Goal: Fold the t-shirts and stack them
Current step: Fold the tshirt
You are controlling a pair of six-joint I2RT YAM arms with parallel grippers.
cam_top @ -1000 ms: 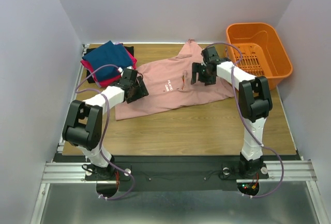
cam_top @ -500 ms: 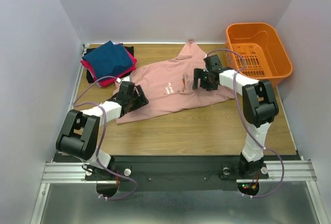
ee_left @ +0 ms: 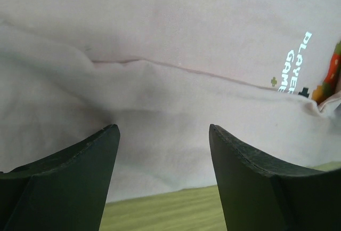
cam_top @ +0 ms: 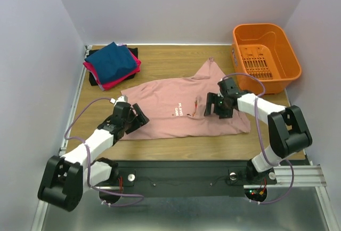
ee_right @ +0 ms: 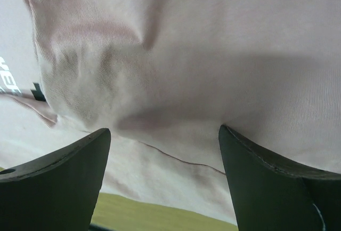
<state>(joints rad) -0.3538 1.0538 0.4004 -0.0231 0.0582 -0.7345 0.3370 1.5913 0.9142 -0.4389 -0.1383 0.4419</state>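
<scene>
The large dusty-pink t-shirt lies spread across the middle of the table, its white text and pixel print facing up and one sleeve pointing to the back. My left gripper sits low at the shirt's near-left hem, open, with pink cloth beyond its fingers and bare wood between them. My right gripper hovers over the shirt's right part, open, with rumpled cloth just under its tips. Folded navy-blue, magenta and black t-shirts are stacked at the back left.
An orange plastic basket stands at the back right corner. White walls close in the left, back and right sides. Bare wooden table shows between the shirt and the near edge.
Both arms have drawn back toward the near edge, and the pink shirt has slid nearer and to the right with them, now lying flatter.
</scene>
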